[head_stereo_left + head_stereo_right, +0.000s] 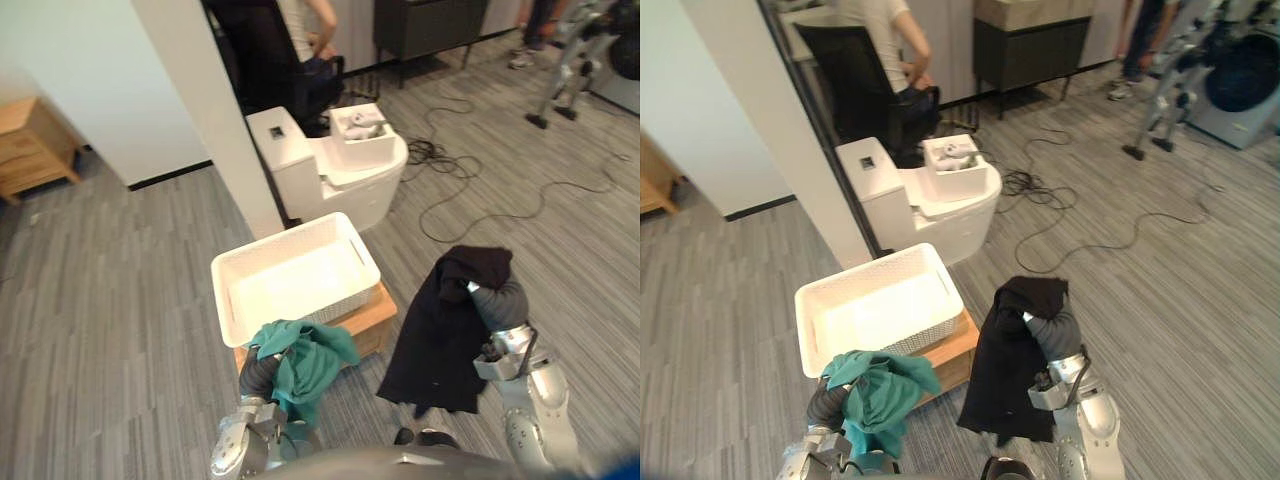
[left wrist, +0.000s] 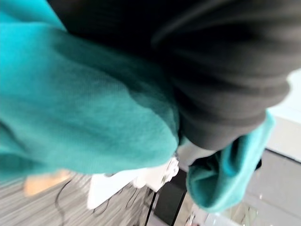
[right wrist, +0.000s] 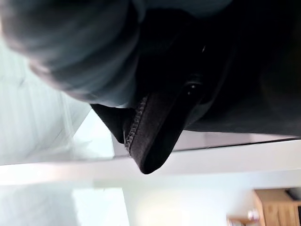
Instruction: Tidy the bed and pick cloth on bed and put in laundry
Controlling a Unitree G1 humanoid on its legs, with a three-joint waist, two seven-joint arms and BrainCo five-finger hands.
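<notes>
While both cloths hang clear of the floor, this looks like the drop-off step. The teal cloth (image 1: pixel 310 360) drapes over the left robot hand (image 1: pixel 258 372) at the near edge of the white basket (image 1: pixel 300 282). The black cloth (image 1: pixel 440 340) hangs from the right robot hand (image 1: pixel 500 302) just beside the basket. Cloth covers both, but each hand has its cloth gripped. Next call: swing each over the basket and let go.

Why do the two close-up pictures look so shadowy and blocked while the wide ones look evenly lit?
Left wrist view: the crumpled teal cloth hangs right against the camera. Right wrist view: the black cloth shades the lens, with bright background behind. Left eye view: the white plastic laundry basket glares brightly.
</notes>
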